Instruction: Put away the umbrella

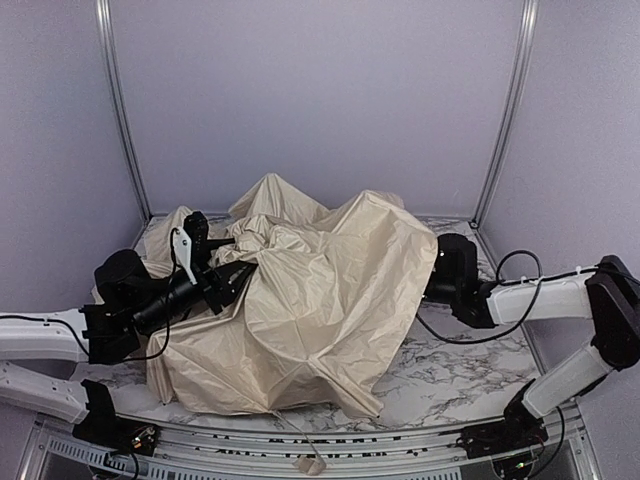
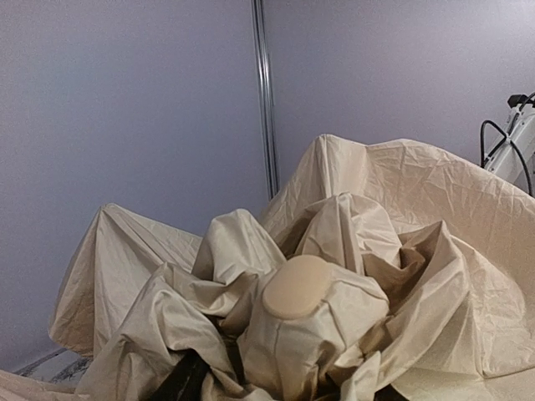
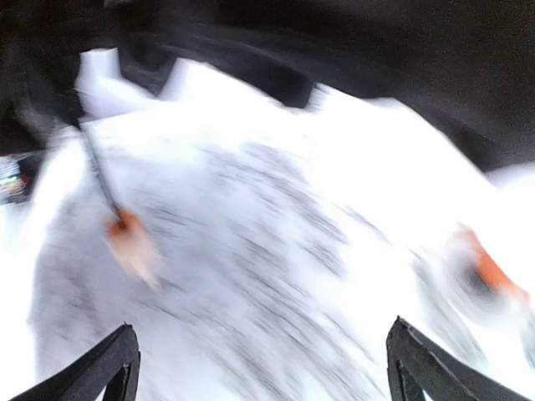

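Note:
The umbrella (image 1: 320,300) lies spread over the marble table as a big heap of wrinkled cream-beige fabric. My left gripper (image 1: 232,277) reaches into its left side. In the left wrist view a fabric-wrapped lump topped by a tan oval handle end (image 2: 297,286) sits right where the jaws are. The fingers themselves are mostly buried, with only dark bits (image 2: 180,380) showing, and the gripper looks shut on this bundle. My right arm's wrist (image 1: 455,270) sits at the fabric's right edge. The right gripper (image 3: 261,334) is open, its fingertips (image 3: 125,334) wide apart over blurred marble with nothing between them.
Purple walls with metal posts (image 1: 120,110) close in the back and sides. A small tan tag on a thread (image 1: 312,465) hangs over the front rail. A black cable (image 1: 480,335) loops on the table under the right arm. Bare marble table (image 1: 450,375) shows at front right.

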Available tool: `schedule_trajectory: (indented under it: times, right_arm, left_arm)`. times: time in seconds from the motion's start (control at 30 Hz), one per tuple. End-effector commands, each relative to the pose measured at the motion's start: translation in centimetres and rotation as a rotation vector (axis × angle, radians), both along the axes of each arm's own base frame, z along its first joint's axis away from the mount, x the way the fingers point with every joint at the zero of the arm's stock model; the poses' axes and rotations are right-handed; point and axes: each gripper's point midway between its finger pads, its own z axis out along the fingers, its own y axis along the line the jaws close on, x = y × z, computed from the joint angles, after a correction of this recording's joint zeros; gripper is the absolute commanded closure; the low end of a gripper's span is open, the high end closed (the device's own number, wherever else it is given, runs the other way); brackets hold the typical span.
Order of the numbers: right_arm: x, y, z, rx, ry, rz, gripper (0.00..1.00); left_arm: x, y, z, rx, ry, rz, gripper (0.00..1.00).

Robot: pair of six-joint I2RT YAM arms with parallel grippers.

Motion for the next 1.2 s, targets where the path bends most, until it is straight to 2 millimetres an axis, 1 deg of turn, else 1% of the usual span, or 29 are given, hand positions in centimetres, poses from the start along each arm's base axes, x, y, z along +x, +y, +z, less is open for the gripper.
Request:
schedule_trajectory:
  times: [0.0,0.03,0.1,0.13,0.17,0.2,0.23,0.3,0.33,0.37,0.4,0.47,0.5,0.53,0.57,0.63,0.67,0.8,0.83,0.87,0.93,1.0,1.07,1.17]
  right_arm:
    - [5.3,-8.6,5.5,0.200,-0.086,-0.329,0.00]
    - [5.8,-10.8,6.6,0.232,-0.105,-0.382,0.00]
    - [6.4,-14.4,8.4,0.248,-0.161,-0.500,0.00]
    - [6.6,-15.9,9.4,0.239,-0.202,-0.563,0.00]
    - [6.5,-17.3,10.9,0.237,-0.253,-0.621,0.00]
    - [6.3,-18.2,11.9,0.232,-0.294,-0.657,0.00]
    - [5.7,-18.6,13.2,0.227,-0.344,-0.663,0.00]
    - [4.3,-18.3,15.8,0.208,-0.448,-0.613,0.00]
    - [3.4,-17.4,16.5,0.187,-0.463,-0.540,0.00]
    - [2.1,-15.9,17.3,0.178,-0.469,-0.426,0.00]
    - [0.5,-14.0,17.8,0.171,-0.467,-0.276,0.00]
    - [-2.9,-9.7,17.9,0.168,-0.414,0.008,0.00]
    - [-4.0,-7.5,17.7,0.143,-0.409,0.093,0.00]
    - [-5.3,-5.3,16.5,0.100,-0.387,0.157,0.00]
    - [-6.5,-3.4,15.9,0.078,-0.399,0.210,0.00]
    - [-8.6,-0.6,14.6,0.063,-0.399,0.315,0.00]
    - [-9.2,0.4,14.0,0.050,-0.385,0.352,0.00]
    - [-10.4,3.5,11.9,0.007,-0.311,0.450,0.00]
    - [-10.9,4.4,11.2,-0.004,-0.299,0.483,0.00]
    - [-12.1,5.6,10.5,-0.019,-0.289,0.530,0.00]
    - [-12.5,7.5,9.4,-0.034,-0.279,0.561,0.00]
    - [-12.5,8.8,9.6,0.009,-0.279,0.574,0.00]
    - [-12.9,10.0,10.2,0.059,-0.290,0.598,0.00]
    - [-13.7,11.4,10.7,0.098,-0.306,0.643,0.01]
  left_arm:
    - [1.8,3.0,-0.7,0.055,0.013,0.156,0.93]
    - [1.8,3.3,-1.1,0.070,0.017,0.162,0.93]
    - [1.2,3.5,-1.6,0.092,0.013,0.143,0.93]
    - [0.8,3.4,-1.8,0.102,0.008,0.120,0.93]
    - [0.3,3.3,-2.0,0.113,0.001,0.094,0.93]
    - [-0.1,3.2,-2.2,0.123,-0.003,0.073,0.93]
    - [-0.3,3.2,-2.5,0.138,-0.005,0.060,0.93]
    - [-0.6,3.1,-2.8,0.163,-0.005,0.044,0.93]
    - [-0.7,2.9,-3.0,0.176,-0.004,0.032,0.93]
    - [-0.9,2.7,-3.0,0.184,-0.005,0.013,0.93]
    - [-1.2,2.4,-3.0,0.190,-0.008,-0.008,0.93]
    - [-1.9,1.7,-2.6,0.187,-0.015,-0.067,0.94]
    - [-2.2,1.2,-2.5,0.187,-0.018,-0.098,0.94]
    - [-2.6,0.7,-2.0,0.180,-0.021,-0.129,0.94]
    - [-2.9,0.3,-1.8,0.177,-0.022,-0.161,0.94]
    - [-3.7,-0.4,-1.4,0.173,-0.028,-0.224,0.94]
    - [-4.1,-0.7,-1.2,0.171,-0.033,-0.254,0.94]
    - [-5.5,-1.7,-0.4,0.157,-0.043,-0.358,0.95]
    - [-5.8,-1.9,-0.2,0.153,-0.043,-0.376,0.95]
    - [-6.0,-2.1,0.0,0.148,-0.045,-0.392,0.95]
    - [-6.6,-2.8,0.4,0.136,-0.054,-0.434,0.96]
    - [-7.7,-3.6,1.0,0.111,-0.076,-0.494,0.97]
    - [-8.8,-4.5,1.6,0.083,-0.108,-0.546,0.97]
    - [-9.5,-5.6,2.1,0.056,-0.142,-0.586,0.99]
